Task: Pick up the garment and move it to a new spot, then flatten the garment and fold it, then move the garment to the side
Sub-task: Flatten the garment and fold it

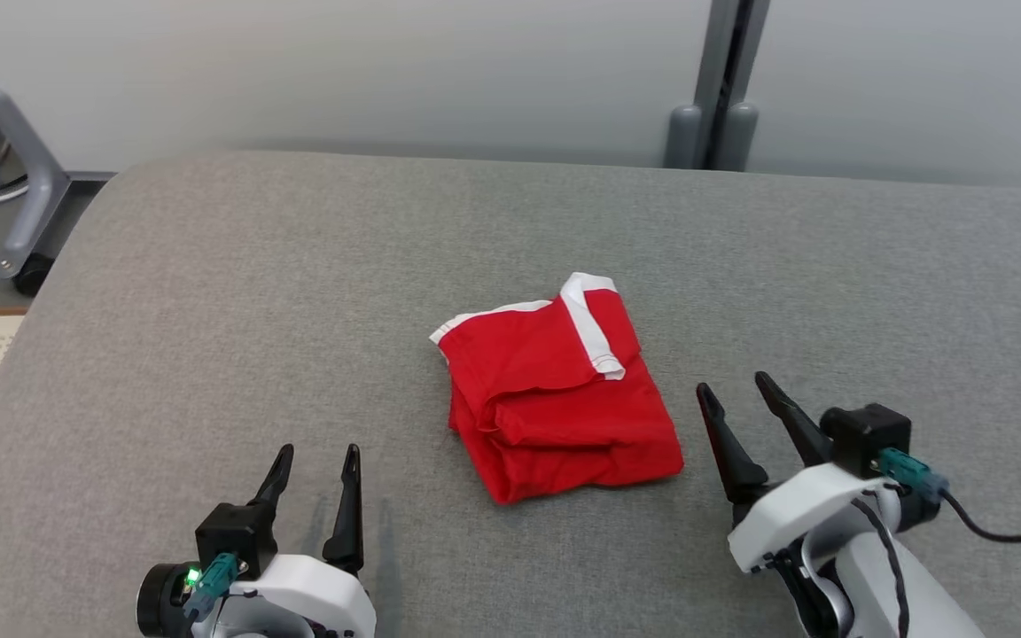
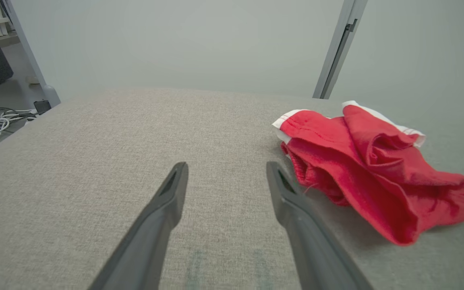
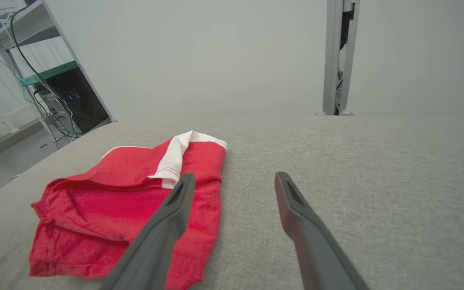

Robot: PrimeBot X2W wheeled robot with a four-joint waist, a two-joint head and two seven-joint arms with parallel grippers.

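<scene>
Grey, coarse-woven cloth covers the broad padded table (image 1: 209, 310) before us, its far edge rounded. At its middle lies the garment (image 1: 555, 399), soft red fabric with white trim, folded into a rumpled, roughly square bundle. Our left gripper (image 1: 319, 448) and right gripper (image 1: 731, 382) flank it without touching, their tapered dark fingers spread and holding nothing.

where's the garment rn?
Head view: the red garment lies in the middle of the grey surface, between the left hand and right hand, nearer the right, touching neither.
</scene>
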